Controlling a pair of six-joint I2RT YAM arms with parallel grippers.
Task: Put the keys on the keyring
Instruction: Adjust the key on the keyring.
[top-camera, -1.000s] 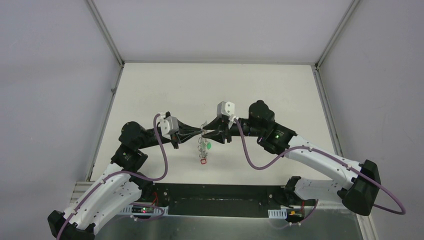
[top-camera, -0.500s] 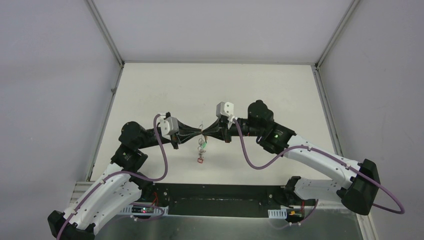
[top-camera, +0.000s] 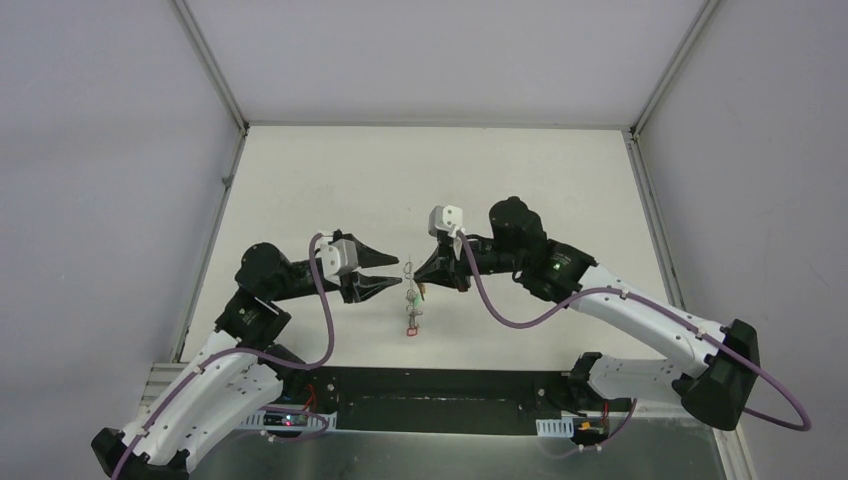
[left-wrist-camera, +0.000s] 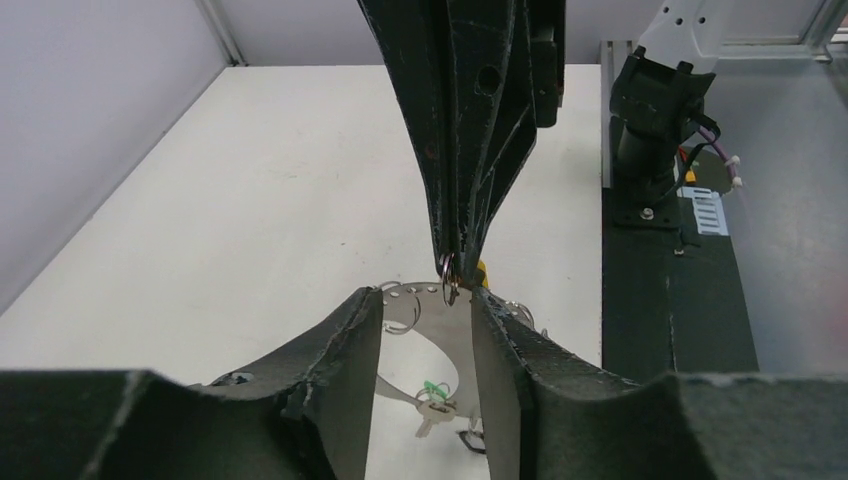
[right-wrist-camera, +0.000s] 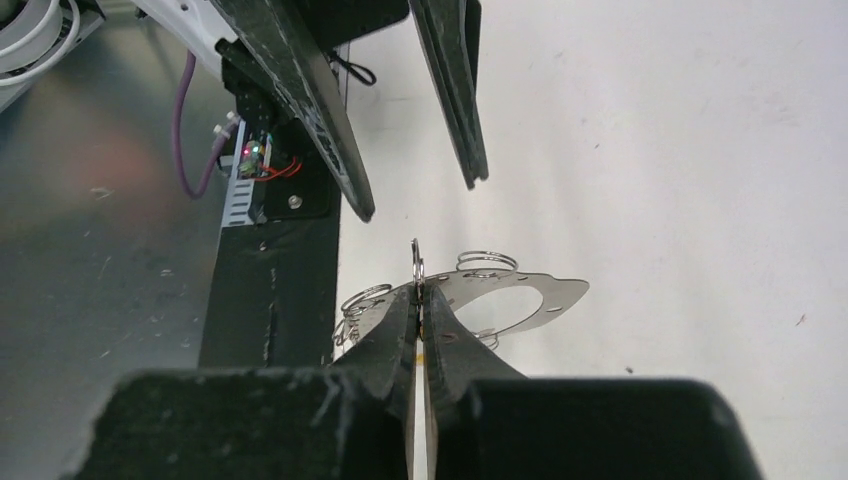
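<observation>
The green tag (left-wrist-camera: 431, 386) on one of the keys (left-wrist-camera: 433, 406) is showing too small for any writing on it to be read. The right pincer (top-camera: 413, 274) is reaching over the middle of the desk (top-camera: 520, 180) with its fingers pressed together. It is pinching the keyring (left-wrist-camera: 412, 300) at its upper edge, where a small split ring (right-wrist-camera: 417, 262) is standing out just above the fingertips. The keyring is hanging in the air from this grip as a thin silvery band with small wire coils (right-wrist-camera: 487, 262) along it. The key with the green tag is dangling under it. A yellow bit (left-wrist-camera: 481, 268) is showing just behind the right fingertips. The left pincer (top-camera: 399, 271) is standing spread and facing the right one directly, its fingertips near the keyring but apart from it. In the left wrist view the band is lying between the two left fingers (left-wrist-camera: 350, 380), a little beyond them. A green light (top-camera: 553, 267) is glowing on the right arm.
</observation>
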